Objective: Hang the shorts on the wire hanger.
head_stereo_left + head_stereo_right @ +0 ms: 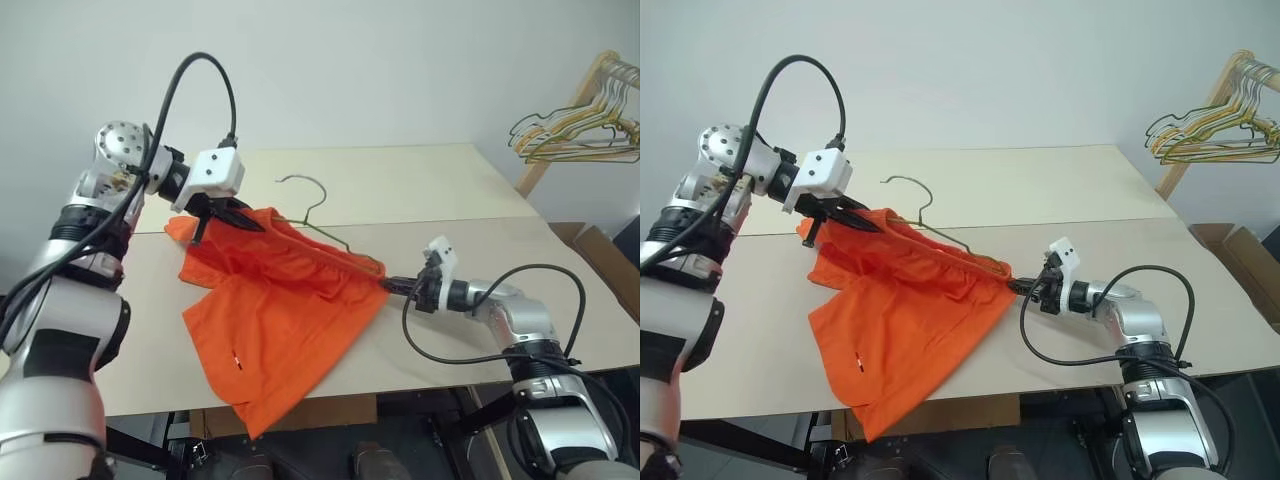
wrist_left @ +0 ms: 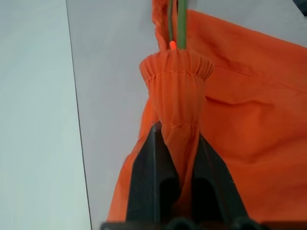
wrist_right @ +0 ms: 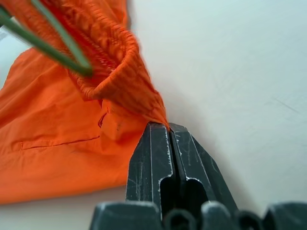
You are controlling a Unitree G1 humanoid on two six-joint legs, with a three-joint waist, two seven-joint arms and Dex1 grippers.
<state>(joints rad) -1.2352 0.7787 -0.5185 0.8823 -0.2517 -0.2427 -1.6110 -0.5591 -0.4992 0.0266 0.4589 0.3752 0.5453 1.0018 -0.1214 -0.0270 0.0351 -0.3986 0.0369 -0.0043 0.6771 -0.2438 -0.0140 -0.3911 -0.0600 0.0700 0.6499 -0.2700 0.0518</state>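
Your left claw [image 1: 232, 213] is clamped on one end of the gathered waistband of the bright orange fabric shorts [image 1: 280, 320], lifting it above the pale table [image 1: 420, 190]. Your right claw [image 1: 392, 286] pinches the opposite end of the waistband, low by the tabletop. The thin grey-green wire hanger [image 1: 320, 222] runs inside the stretched waistband, its hook out behind, while the legs trail over the table's near edge.

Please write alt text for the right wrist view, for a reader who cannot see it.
The right gripper, shut, pinches the gathered waistband of the orange shorts over a pale table. A green wire hanger crosses the fabric.
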